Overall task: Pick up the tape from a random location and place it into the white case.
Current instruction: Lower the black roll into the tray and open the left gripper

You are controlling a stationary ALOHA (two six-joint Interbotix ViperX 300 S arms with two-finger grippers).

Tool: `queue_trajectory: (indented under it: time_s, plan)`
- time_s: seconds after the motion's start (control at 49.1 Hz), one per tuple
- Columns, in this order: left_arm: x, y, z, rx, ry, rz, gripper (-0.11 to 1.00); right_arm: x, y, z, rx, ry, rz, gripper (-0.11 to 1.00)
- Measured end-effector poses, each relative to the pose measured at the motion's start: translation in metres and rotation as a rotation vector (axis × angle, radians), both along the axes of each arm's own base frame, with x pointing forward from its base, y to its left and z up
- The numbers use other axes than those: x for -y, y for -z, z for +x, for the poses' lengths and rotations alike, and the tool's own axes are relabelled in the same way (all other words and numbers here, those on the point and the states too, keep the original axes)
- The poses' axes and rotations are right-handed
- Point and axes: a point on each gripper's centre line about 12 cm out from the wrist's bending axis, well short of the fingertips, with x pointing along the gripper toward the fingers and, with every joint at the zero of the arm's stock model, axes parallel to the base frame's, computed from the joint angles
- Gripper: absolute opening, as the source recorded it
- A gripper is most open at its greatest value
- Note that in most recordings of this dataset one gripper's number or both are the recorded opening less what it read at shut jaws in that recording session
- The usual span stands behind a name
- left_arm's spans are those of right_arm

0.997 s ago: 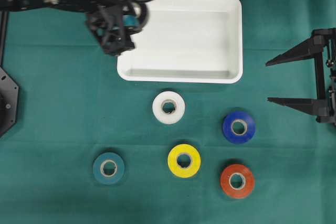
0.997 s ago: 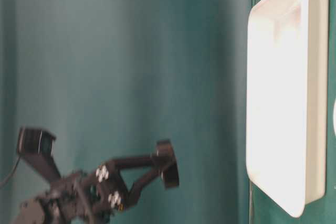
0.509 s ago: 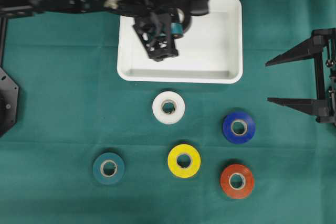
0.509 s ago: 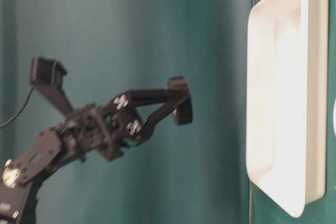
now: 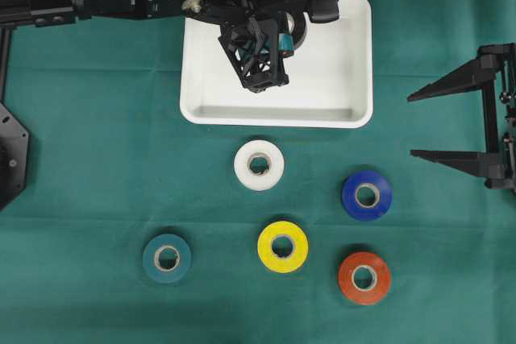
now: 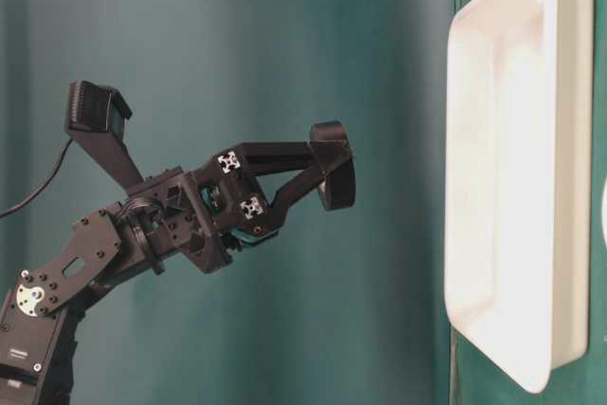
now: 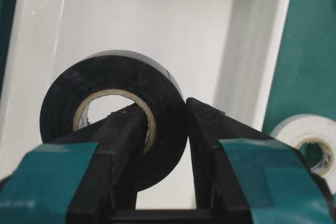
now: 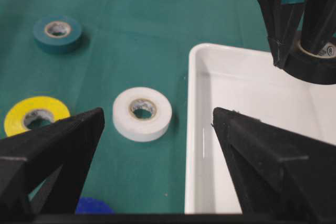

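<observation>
1. Left end effector (image 7: 160, 145): clamped on a black tape roll (image 7: 113, 114), one finger through the core and the other against the outer face, roll held on edge.
2. The roll hangs above the white case (image 5: 359, 62), over its upper middle in the overhead view; the table-level view shows it clear of the case floor.
3. Step in hand: the carry appears finished and the placing has begun. The next move calls for lowering the roll toward the case floor, then parting the fingers so that it drops free inside the rim.
4. Right end effector (image 5: 451, 125): fingers spread wide, holding nothing, parked at 3 o'clock of the case high above the green worktop (image 5: 81, 159).
5. Count of rolls outside the case: five, namely white roll (image 5: 259, 165) at 6 o'clock just beside the rim, blue roll (image 5: 367, 195) at 5 o'clock, yellow roll (image 5: 282, 246) at 6 o'clock farther out, red roll (image 5: 364, 278) at 5 o'clock farthest out, teal roll (image 5: 167, 258) at 7 o'clock.
6. Totals: six rolls including the held one, one case, two arms.
</observation>
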Motion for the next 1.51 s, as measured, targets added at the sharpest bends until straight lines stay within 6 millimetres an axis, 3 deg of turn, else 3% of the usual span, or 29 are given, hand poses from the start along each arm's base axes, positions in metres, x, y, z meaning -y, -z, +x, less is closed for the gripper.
queue_trajectory:
  time_s: [1.119,1.506]
  plan:
    - [-0.001,0.003,0.0,-0.014,0.0,-0.003,0.19,0.0,0.002,0.001,-0.009,0.0,-0.001,0.92]
    - [-0.009,0.046,0.005,-0.034,-0.015,-0.009,0.19,0.0,0.002,0.001,-0.009,-0.001,-0.003,0.92]
